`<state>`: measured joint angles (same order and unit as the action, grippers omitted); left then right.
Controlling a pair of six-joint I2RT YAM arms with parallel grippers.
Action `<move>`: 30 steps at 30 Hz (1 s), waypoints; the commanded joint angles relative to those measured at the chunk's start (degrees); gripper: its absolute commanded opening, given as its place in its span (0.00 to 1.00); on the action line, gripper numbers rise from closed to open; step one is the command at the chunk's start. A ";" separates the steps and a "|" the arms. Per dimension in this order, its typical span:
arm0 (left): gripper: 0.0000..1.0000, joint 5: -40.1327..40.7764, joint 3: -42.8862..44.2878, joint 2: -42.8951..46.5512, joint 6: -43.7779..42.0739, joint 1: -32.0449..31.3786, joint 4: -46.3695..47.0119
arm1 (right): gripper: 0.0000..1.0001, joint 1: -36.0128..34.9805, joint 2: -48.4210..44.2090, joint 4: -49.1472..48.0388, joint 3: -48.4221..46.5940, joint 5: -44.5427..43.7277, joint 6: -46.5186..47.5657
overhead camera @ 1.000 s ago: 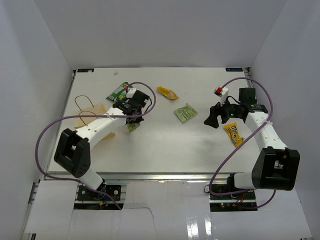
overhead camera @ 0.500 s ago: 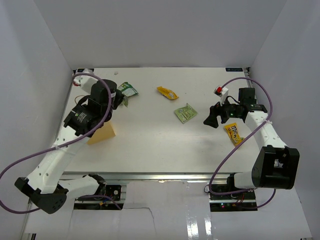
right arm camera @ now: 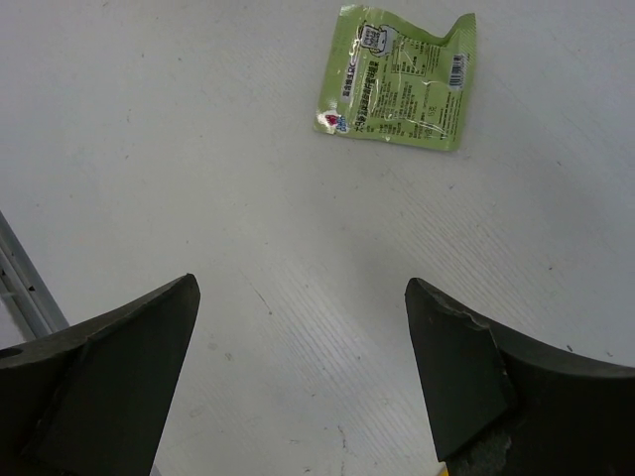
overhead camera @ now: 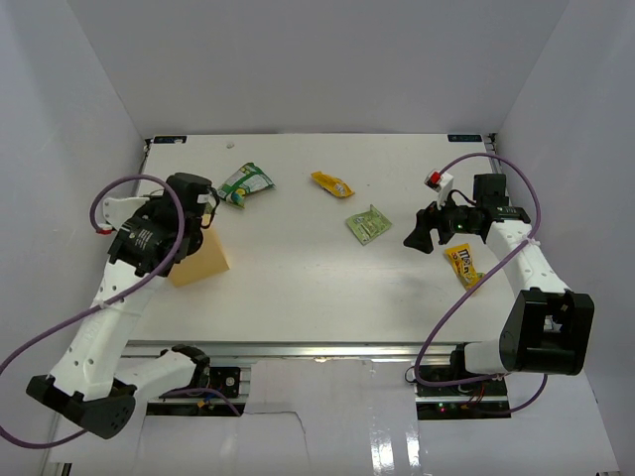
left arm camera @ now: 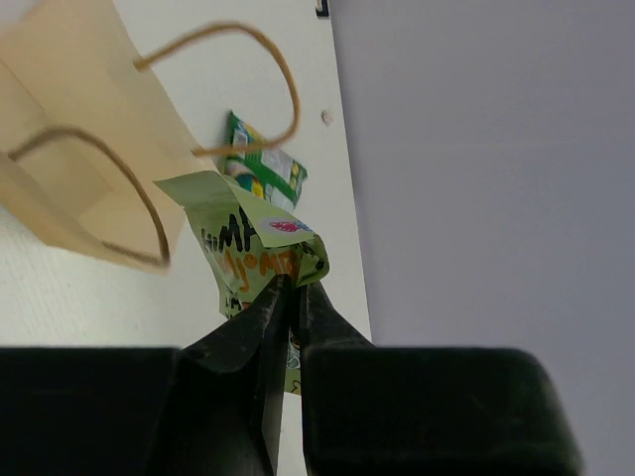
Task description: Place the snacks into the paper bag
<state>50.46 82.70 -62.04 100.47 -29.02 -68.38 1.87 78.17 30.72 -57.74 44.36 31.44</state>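
My left gripper (left arm camera: pixel 289 283) is shut on the small green packet (left arm camera: pixel 253 248) and holds it up beside the tan paper bag (left arm camera: pixel 84 169), near its loop handles. From above, the left gripper (overhead camera: pixel 205 220) hangs over the bag (overhead camera: pixel 201 262) at the table's left. The green-and-white packet (overhead camera: pixel 244 181) lies just behind the bag and also shows in the left wrist view (left arm camera: pixel 264 169). The orange-yellow wrapper (overhead camera: pixel 331 183) and the pale green square (overhead camera: pixel 368 223) lie mid-table. My right gripper (overhead camera: pixel 417 236) is open and empty over bare table (right arm camera: pixel 300 288), with the pale green square (right arm camera: pixel 400 74) ahead. The M&M's pack (overhead camera: pixel 463 265) lies under the right arm.
White walls close in the table on the left, back and right. Purple cables loop off both arms. The table's near edge runs along a metal rail (overhead camera: pixel 327 347) above the arm bases.
My left arm has lifted off the middle of the table and swung left with the small green packet, now over the bag. The right arm has not moved.
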 commanded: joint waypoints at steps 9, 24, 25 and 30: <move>0.00 -10.64 -6.93 2.63 -16.88 19.34 18.02 | 0.90 0.33 -0.48 -1.63 -1.50 1.78 -0.42; 0.47 -14.33 -13.18 4.56 -14.33 22.51 15.91 | 0.90 0.15 1.54 -1.54 -3.17 2.84 0.11; 0.53 -14.33 -13.00 4.65 -14.51 22.51 16.00 | 0.90 -0.11 1.81 -1.37 -3.43 3.10 0.37; 0.67 -14.24 -11.77 5.35 -16.79 22.51 16.35 | 0.91 -3.96 3.83 -1.01 -4.93 0.56 0.47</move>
<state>36.38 69.32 -58.39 85.38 -6.81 -52.27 0.78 81.19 30.09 -59.75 45.08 31.88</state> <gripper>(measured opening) 0.657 0.908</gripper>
